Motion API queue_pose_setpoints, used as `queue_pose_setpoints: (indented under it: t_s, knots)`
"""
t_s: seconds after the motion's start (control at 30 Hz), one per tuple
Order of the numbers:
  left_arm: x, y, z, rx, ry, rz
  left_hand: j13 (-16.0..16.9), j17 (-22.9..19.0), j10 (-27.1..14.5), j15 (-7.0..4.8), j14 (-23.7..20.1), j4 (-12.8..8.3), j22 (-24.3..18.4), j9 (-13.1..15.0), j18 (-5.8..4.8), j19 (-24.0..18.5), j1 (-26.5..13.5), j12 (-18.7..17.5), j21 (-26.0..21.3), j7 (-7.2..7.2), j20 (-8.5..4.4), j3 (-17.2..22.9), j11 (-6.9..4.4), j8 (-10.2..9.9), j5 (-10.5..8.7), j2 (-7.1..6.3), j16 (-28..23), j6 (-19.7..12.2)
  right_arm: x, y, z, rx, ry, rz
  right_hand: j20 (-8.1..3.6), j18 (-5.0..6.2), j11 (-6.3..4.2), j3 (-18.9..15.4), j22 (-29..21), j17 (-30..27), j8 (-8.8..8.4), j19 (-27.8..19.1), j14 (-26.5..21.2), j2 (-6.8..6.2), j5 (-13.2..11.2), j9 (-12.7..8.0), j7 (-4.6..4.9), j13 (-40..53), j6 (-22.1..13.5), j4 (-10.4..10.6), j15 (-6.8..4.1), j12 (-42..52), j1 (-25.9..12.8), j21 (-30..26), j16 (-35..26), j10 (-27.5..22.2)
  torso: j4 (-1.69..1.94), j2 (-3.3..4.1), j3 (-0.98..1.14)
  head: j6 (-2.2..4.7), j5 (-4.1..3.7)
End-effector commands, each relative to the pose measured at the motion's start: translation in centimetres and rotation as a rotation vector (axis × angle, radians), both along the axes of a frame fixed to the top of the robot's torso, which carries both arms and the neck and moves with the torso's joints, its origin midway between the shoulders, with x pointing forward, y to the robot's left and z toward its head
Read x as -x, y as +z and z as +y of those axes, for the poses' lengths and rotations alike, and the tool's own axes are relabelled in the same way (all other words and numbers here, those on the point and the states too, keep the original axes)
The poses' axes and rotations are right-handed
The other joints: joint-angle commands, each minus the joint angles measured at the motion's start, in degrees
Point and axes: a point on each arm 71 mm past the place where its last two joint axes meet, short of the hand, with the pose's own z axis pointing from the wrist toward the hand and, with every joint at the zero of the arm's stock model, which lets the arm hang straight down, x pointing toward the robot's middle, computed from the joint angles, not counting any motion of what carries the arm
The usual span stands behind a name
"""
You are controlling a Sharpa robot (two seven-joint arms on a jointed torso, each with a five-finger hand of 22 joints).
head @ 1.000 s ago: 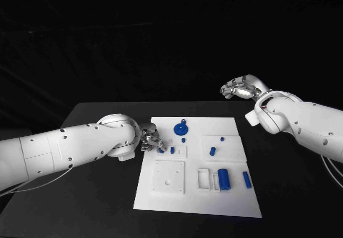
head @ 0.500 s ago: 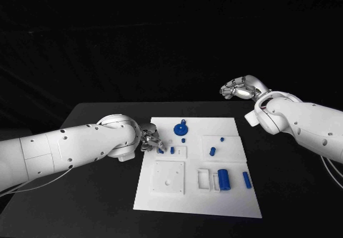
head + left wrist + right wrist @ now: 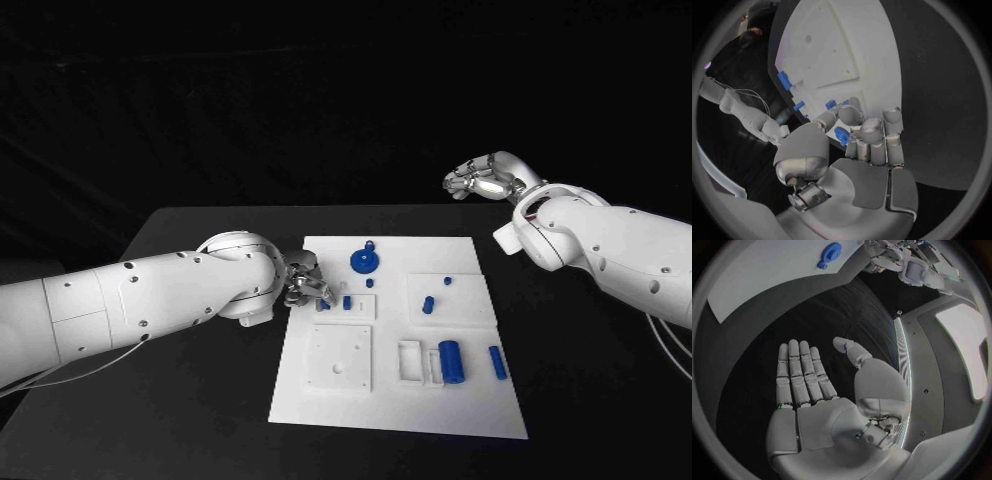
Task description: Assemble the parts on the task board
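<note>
**newbie:** Board [image 3: 397, 400] question: what's on it, and what are the hands up to?

**oldhand:** It's a flat white plate, matte, on a black table [image 3: 188, 225] with dark all round. Raised white square blocks on it, one with small holes [image 3: 340, 358]. Parts are glossy blue plastic: a round disc with a little loop [image 3: 366, 261] near the far edge, a fat cylinder [image 3: 450, 361] beside the trays near the front, a thinner peg [image 3: 498, 362] just beside it, plus a few small pegs mid-board.

**newbie:** And the left hand [image 3: 306, 283]?

**oldhand:** Silver, fingers curled over the board's left edge. The wrist view shows a small blue piece [image 3: 841, 135] pinched between thumb and fingertips.

**newbie:** Right hand [image 3: 483, 178]?

**oldhand:** Up beyond the table's far edge, well apart from the board, fingers straight and close together, thumb out, holding nothing.

**newbie:** Anything different from a second ago?

**oldhand:** Nope, same spots for both hands and every part.
</note>
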Motion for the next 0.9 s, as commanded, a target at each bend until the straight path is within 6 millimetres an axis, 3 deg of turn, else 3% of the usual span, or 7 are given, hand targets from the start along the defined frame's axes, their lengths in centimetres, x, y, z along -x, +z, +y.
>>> queue_pose_setpoints:
  t_s: [0.03,0.27,0.3,0.33,0.43,0.57,0.9]
  knots:
    - [0.65,-0.95,-0.68,-0.025,-0.045,0.047,0.1,0.1,-0.2,-0.31,0.0,-1.4,0.1,0.0,-0.14,0.4,0.8,0.4,0.4,-2.15,-6.62,1.0,-0.60,0.3,0.60,1.39,0.3,3.9,0.05,0.01,0.14,0.001,0.015,-0.002,0.03,0.39,0.19,-0.1,0.1,-0.1,0.04,-0.3,-0.5,0.14,0.3,-0.1,-0.10,-0.1,-0.4,0.4,0.00,-0.2,-0.2,0.0,0.2,-0.2,-0.01,-0.01,0.03,0.02,-0.04]
    - [0.55,-0.88,-0.80,-0.014,-0.039,0.037,0.1,0.1,-0.2,-0.30,0.0,-1.7,0.1,-0.1,-0.14,0.5,0.5,0.6,0.4,-2.20,-6.60,1.1,-0.63,0.5,1.07,1.49,0.4,3.9,0.04,0.01,0.19,0.001,0.015,-0.002,0.03,0.39,0.19,-0.1,0.1,-0.1,0.05,-0.3,-0.5,0.13,0.5,-0.1,-0.10,-0.1,-0.4,0.4,0.00,-0.2,-0.2,0.0,0.2,-0.2,0.01,-0.01,0.03,0.07,-0.08]
    - [0.54,-0.88,-0.80,-0.013,-0.039,0.037,0.1,0.1,-0.3,-0.30,0.0,-1.6,0.1,-0.1,-0.14,0.5,0.3,0.6,0.4,-2.19,-6.60,1.0,-0.63,0.5,0.48,1.44,0.4,3.9,0.05,0.02,0.20,0.001,0.016,-0.002,0.03,0.39,0.19,-0.1,0.1,-0.1,0.05,-0.3,-0.5,0.13,0.5,-0.1,-0.10,-0.1,-0.4,0.4,0.00,-0.2,-0.2,0.0,0.2,-0.2,0.00,-0.02,0.00,0.10,-0.09]
    - [0.51,-0.86,-0.78,-0.011,-0.035,0.035,0.1,0.1,-0.3,-0.31,0.0,-1.4,0.1,-0.2,-0.10,0.6,-0.2,0.7,0.4,-2.21,-6.62,0.8,-0.58,0.6,-2.61,1.11,0.4,3.8,0.05,0.02,0.18,0.001,0.015,-0.002,0.03,0.39,0.19,-0.1,0.1,-0.1,0.05,-0.3,-0.5,0.12,0.5,-0.1,-0.10,-0.1,-0.4,0.4,0.00,-0.2,-0.2,0.0,0.2,-0.2,0.01,-0.02,0.01,0.11,-0.10]
    - [0.42,-0.85,-0.66,-0.009,-0.028,0.032,0.0,0.1,-0.4,-0.34,0.0,-0.8,0.1,-0.3,-0.05,0.6,-0.5,0.7,0.3,-2.22,-6.63,0.9,-0.60,0.7,-4.82,0.63,0.4,3.7,0.06,0.02,0.14,0.001,0.015,-0.002,0.03,0.39,0.20,-0.1,0.1,-0.1,0.05,-0.3,-0.5,0.12,0.6,-0.1,-0.10,-0.1,-0.4,0.4,0.00,-0.2,-0.2,0.0,0.2,-0.2,0.02,-0.01,0.00,0.13,-0.09]
    - [0.23,-0.78,-0.40,-0.005,-0.011,0.019,-0.2,-0.1,-0.5,-0.45,-0.1,2.0,0.0,-0.6,0.02,0.6,-2.3,0.7,0.1,-2.17,-6.64,0.4,-0.59,0.8,-10.19,-2.05,0.2,3.5,0.06,0.02,0.12,0.001,0.014,-0.002,0.03,0.39,0.20,-0.1,0.1,-0.1,0.06,-0.3,-0.5,0.11,0.6,-0.1,-0.10,-0.1,-0.4,0.4,0.00,-0.2,-0.2,0.0,0.2,-0.2,0.03,-0.01,-0.01,0.17,-0.09]
    - [0.08,-0.82,-0.15,-0.012,0.001,0.020,-0.5,-0.3,-0.6,-0.70,-0.4,5.6,-0.1,-0.6,0.30,0.7,-4.8,0.4,-0.1,-2.05,-6.72,-0.3,-0.51,1.1,-10.59,-7.21,0.0,2.8,0.07,0.03,0.12,0.001,0.014,-0.003,0.03,0.39,0.20,-0.1,0.1,-0.1,0.06,-0.3,-0.5,0.08,0.7,-0.1,-0.10,-0.1,-0.4,0.4,0.00,-0.2,-0.1,0.0,0.2,-0.2,0.01,0.02,-0.04,0.17,-0.12]
